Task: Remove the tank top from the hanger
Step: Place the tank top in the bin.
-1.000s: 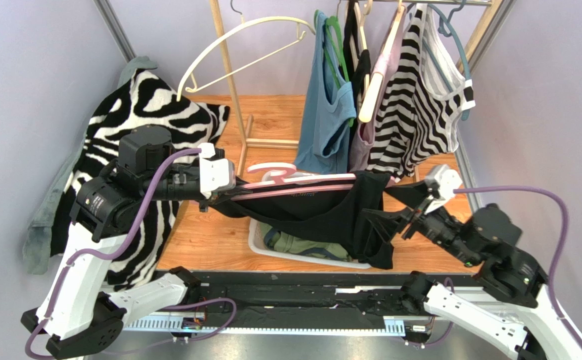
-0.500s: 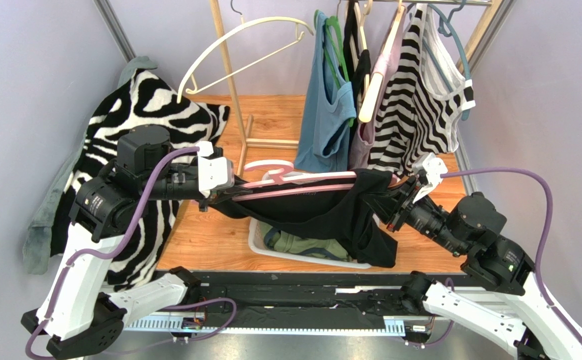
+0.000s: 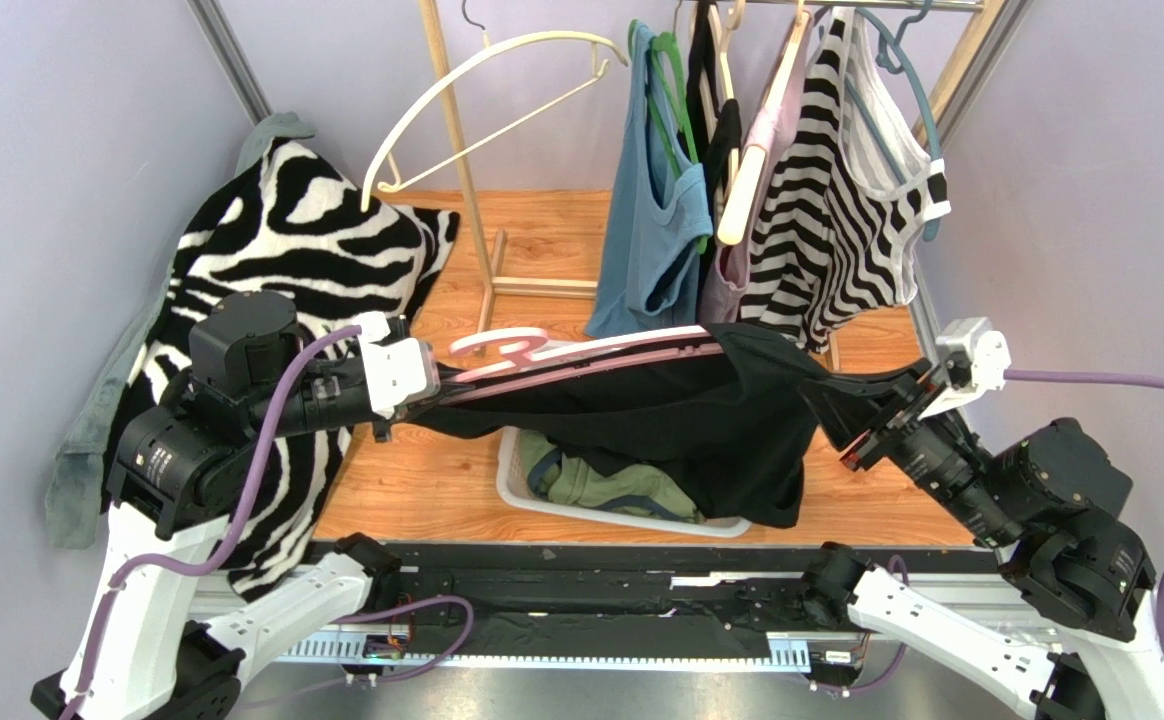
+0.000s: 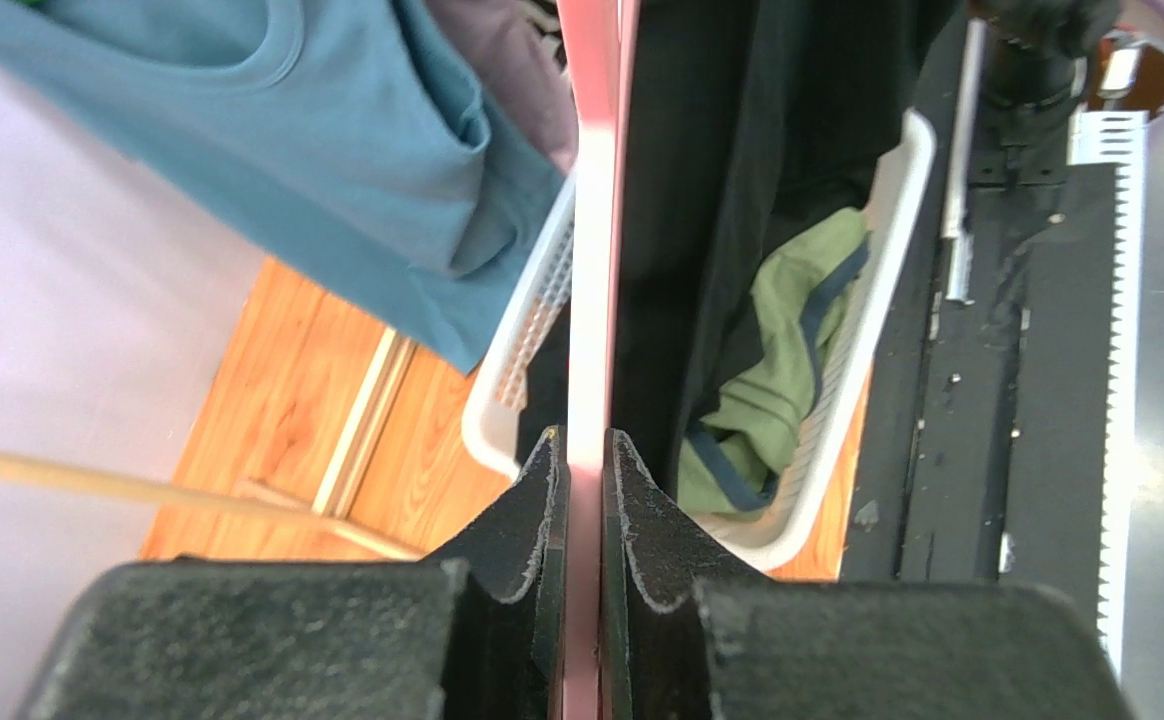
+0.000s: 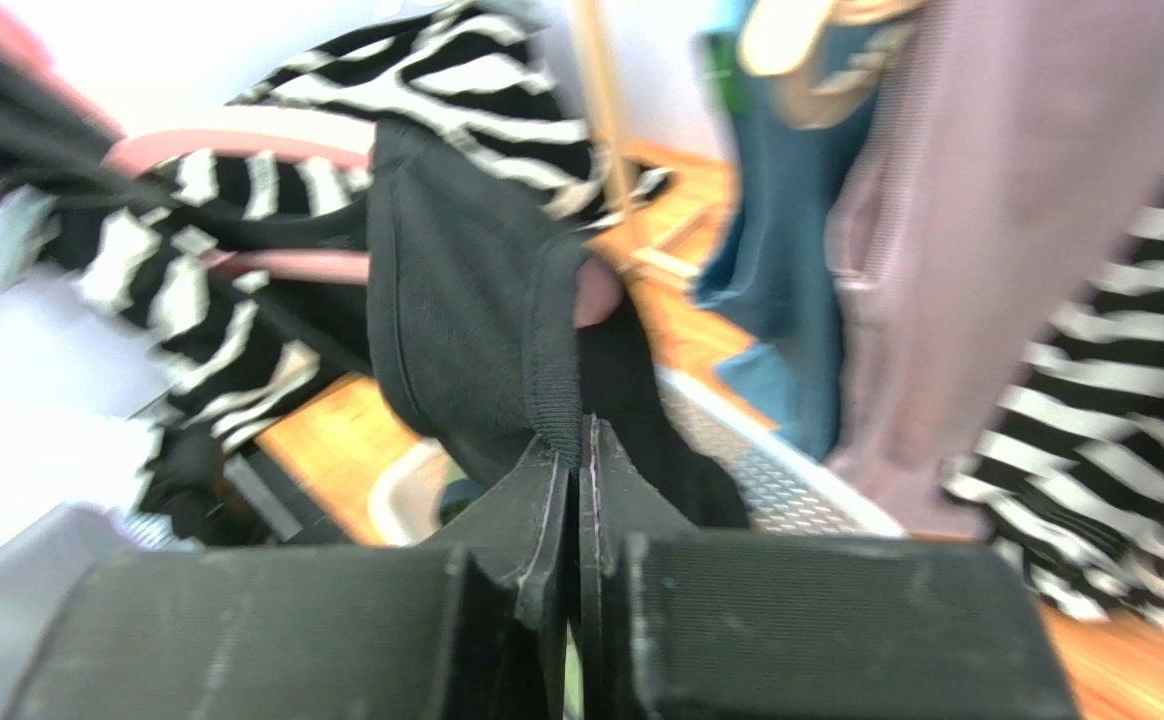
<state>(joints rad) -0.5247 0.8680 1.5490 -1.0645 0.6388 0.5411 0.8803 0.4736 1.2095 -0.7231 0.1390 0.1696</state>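
Observation:
The pink hanger (image 3: 573,360) hangs level over the table with the black tank top (image 3: 678,428) draped on it. My left gripper (image 3: 431,383) is shut on the hanger's left end; in the left wrist view the pink bar (image 4: 591,225) runs straight out from between the jaws of that gripper (image 4: 585,450). At the right, my right gripper (image 3: 859,420) is shut on the tank top's edge and holds it taut. In the right wrist view the black hem (image 5: 461,300) enters the closed gripper (image 5: 579,435), stretched over the hanger's rounded pink tip (image 5: 599,293).
A white basket (image 3: 543,503) with green clothing (image 3: 603,483) sits under the tank top. Behind it stands a wooden rack with a blue top (image 3: 648,225), striped garments (image 3: 821,210) and an empty white hanger (image 3: 468,90). Zebra-print cloth (image 3: 288,255) is piled at the left.
My right gripper closed on the tank top's right edge and pulled back to the right, stretching the fabric. The left arm shifted the hanger slightly left.

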